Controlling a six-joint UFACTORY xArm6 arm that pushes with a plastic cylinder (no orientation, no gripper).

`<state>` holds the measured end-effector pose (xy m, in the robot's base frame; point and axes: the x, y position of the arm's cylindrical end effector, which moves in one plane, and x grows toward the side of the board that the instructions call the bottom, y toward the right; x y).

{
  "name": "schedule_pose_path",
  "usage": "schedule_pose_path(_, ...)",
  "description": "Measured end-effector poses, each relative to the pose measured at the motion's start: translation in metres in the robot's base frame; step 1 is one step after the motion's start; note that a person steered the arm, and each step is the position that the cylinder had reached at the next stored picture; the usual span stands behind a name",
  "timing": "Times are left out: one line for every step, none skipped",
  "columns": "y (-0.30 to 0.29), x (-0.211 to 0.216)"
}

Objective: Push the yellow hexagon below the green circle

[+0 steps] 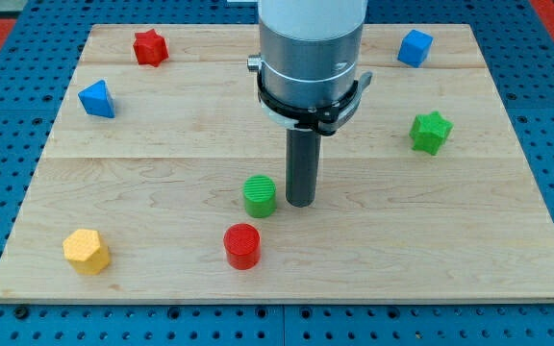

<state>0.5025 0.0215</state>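
Sitting flat, yellow hexagon (87, 252) shows no long axis.

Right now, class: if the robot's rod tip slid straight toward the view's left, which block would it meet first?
My tip sits just right of the green circle, so it would probably strike that first; depth is slightly uncertain.

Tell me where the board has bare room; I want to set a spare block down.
Free: the view's right-bottom stretch, below the green star and right of the red circle; also the left-middle, between the blue triangle and the yellow hexagon. Crowded: the centre, where my tip stands right of the green circle.
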Motion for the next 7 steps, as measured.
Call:
schedule_pose_path(-0.044,-0.003)
schedule_pose_path(-0.091,-0.058)
schedule_pose_path(-0.216,-0.048)
schedule_pose_path(-0.285,0.014)
schedule_pose_path(-0.263,0.055)
schedule_pose_path(-0.232,0.055)
schedule_pose_path(-0.191,0.058)
